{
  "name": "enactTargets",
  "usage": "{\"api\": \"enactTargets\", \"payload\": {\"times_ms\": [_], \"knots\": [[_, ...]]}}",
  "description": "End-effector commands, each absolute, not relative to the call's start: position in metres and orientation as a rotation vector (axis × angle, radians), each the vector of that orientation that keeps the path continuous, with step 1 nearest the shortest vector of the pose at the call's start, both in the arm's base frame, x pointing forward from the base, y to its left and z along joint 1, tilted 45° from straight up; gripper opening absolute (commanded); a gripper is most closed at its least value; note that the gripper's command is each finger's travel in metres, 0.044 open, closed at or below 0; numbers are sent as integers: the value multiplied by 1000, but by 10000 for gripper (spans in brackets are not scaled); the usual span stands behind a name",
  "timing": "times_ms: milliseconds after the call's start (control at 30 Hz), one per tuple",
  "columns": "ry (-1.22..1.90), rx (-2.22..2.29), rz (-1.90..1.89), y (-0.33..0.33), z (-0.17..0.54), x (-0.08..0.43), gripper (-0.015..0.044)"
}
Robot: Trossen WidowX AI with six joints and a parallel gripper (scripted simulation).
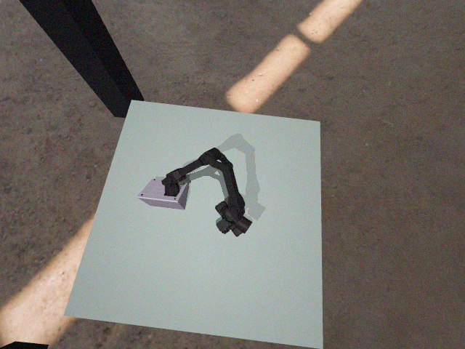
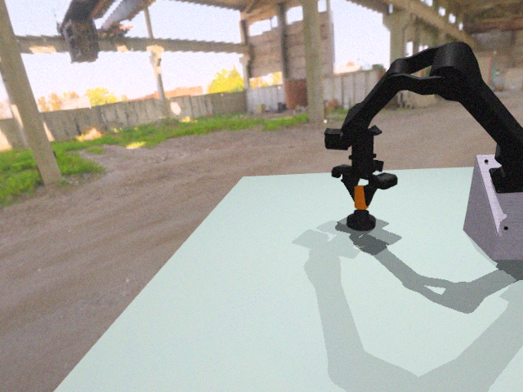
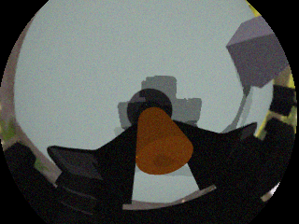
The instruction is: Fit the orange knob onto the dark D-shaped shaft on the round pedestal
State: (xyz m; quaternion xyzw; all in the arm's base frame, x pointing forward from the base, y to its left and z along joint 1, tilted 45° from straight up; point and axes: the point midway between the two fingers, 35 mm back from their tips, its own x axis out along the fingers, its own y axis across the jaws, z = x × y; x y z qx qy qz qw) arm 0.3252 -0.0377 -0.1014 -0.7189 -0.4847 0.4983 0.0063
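My gripper point(image 2: 360, 203) point(image 3: 155, 125) points down, shut on the orange knob point(image 2: 359, 196) point(image 3: 161, 148). The knob stands roughly upright between the fingers, over the dark round pedestal point(image 2: 361, 222) point(image 3: 149, 96). In the exterior view its lower end is at the top of the dark stub rising from the pedestal, with no clear gap, and it is above the pedestal's wide base. The shaft's flat side and the knob's hole are hidden, so I cannot tell whether the shaft has entered the hole. In the top view the arm hides knob and pedestal.
The pale table point(image 1: 210, 278) point(image 2: 189, 304) carries the arm's lilac base block point(image 1: 163, 201) point(image 2: 485, 219) point(image 3: 259, 61). The dark arm point(image 1: 232, 180) point(image 2: 458, 76) arches from this block to the pedestal. Its shadows fall across the table around the pedestal.
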Motion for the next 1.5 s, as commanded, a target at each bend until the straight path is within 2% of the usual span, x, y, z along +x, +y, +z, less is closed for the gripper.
{"api": "enactTargets", "payload": {"times_ms": [0, 1000, 1467], "knots": [[-1472, -2229, 1570, -37, -102, 325, 0], [-1560, -2270, 1538, -36, -102, 325, 0], [-1451, -2219, 1577, -36, -103, 326, 0]]}}
